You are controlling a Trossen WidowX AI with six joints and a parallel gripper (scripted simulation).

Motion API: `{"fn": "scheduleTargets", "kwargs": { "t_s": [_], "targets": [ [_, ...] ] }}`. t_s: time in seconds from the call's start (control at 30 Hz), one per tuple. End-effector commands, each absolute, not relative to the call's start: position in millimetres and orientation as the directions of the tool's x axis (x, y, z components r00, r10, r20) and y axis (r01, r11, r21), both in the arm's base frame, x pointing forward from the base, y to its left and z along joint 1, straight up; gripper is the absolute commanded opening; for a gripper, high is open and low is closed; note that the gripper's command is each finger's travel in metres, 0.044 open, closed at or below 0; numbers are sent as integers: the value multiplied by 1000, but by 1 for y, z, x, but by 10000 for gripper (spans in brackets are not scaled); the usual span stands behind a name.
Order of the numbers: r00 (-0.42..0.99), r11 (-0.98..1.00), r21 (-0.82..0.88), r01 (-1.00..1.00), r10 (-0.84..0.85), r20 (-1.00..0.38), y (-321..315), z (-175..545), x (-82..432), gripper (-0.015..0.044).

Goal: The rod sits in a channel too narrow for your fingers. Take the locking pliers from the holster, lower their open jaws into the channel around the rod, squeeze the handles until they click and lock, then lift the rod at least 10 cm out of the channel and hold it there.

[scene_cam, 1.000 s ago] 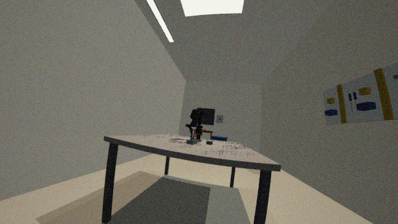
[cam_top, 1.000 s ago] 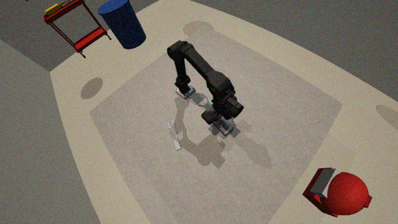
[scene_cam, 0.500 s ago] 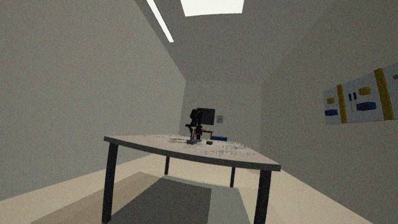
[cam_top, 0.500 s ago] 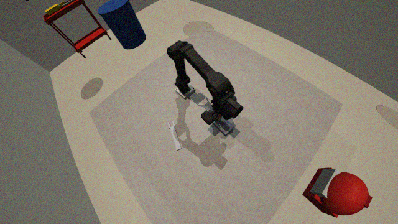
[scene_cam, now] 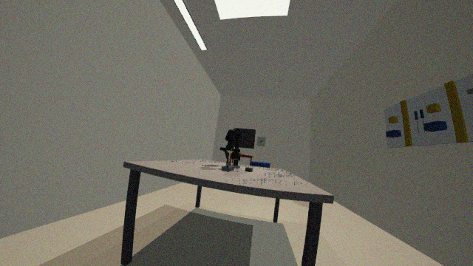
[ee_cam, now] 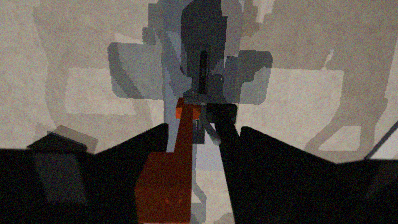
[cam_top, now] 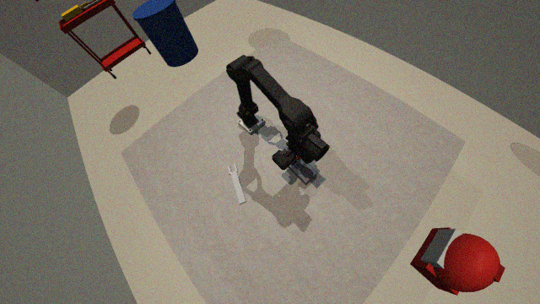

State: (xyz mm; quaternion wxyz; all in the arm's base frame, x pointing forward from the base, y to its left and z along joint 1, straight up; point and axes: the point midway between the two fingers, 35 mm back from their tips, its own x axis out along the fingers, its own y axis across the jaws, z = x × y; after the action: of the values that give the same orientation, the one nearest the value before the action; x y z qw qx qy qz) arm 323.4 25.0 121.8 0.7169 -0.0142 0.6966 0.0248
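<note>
Gripper [cam_top: 298, 159] [scene_cam: 230, 157] [ee_cam: 204, 131], one, fingers closed in on the orange and black handles of the locking pliers [ee_cam: 184, 135], whose jaws point down to a gray fixture [cam_top: 303, 174] [ee_cam: 250, 75] directly below, rod indistinct there; pale forked piece [cam_top: 237, 187], well aside, on the table [cam_top: 295, 262] [scene_cam: 229, 188].

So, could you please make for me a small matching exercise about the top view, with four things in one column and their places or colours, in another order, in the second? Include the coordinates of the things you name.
Things
1. Open wrench
2. Barrel
3. Round-bodied object
4. Small rack

Descriptions
A. red, near the lower right corner of the view
B. dark red frame, with a yellow thing on top
C. pale, lying on the table top
D. blue, standing beside the rack

Right pairs: open wrench [cam_top: 238, 186] – C; barrel [cam_top: 170, 35] – D; round-bodied object [cam_top: 472, 263] – A; small rack [cam_top: 123, 53] – B.
</note>
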Motion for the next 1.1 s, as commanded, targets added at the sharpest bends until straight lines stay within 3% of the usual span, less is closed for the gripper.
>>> {"fn": "scheduleTargets", "kwargs": {
  "t_s": [0.0,0.3,0.47,1.07],
  "targets": [
    [29,998,10,-60,12,-999,24,122,324,226],
    [29,998,10,-60,12,-999,24,122,324,226],
    [29,998,10,-60,12,-999,24,122,324,106],
    [29,998,14,-60,16,-999,22,129,324,106]
  ]
}}
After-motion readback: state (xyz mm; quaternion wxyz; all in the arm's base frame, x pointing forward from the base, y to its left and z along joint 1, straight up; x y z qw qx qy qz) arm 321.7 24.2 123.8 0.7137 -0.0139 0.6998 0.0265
